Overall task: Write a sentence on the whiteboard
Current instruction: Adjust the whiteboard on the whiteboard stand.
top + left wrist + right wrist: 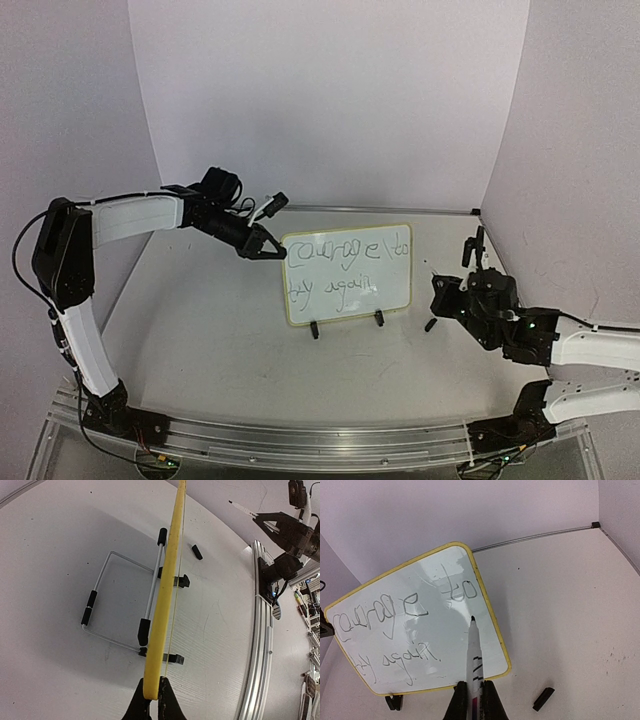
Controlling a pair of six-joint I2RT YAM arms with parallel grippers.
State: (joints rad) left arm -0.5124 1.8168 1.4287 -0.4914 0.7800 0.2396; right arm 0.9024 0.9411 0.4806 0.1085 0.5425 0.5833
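Observation:
The whiteboard (345,285) stands upright mid-table on two black clip feet (314,330). The sentence (345,252) reads "courage to" over "try again" (395,657) in thin dark script. My left gripper (268,247) is shut on the board's left edge; in the left wrist view its fingers pinch the yellow rim (167,580) from both sides at the left gripper (152,690). My right gripper (475,692) is shut on a white marker (474,655), uncapped, its tip (472,618) pointing at the board's right part, just below "to". Seen from above, the right gripper (443,297) sits to the right of the board, apart from it.
The marker's black cap (543,699) lies on the table right of the board, also the cap (430,325). A wire stand (120,600) props the board from behind. White walls close in on three sides; a metal rail (300,435) runs along the near edge.

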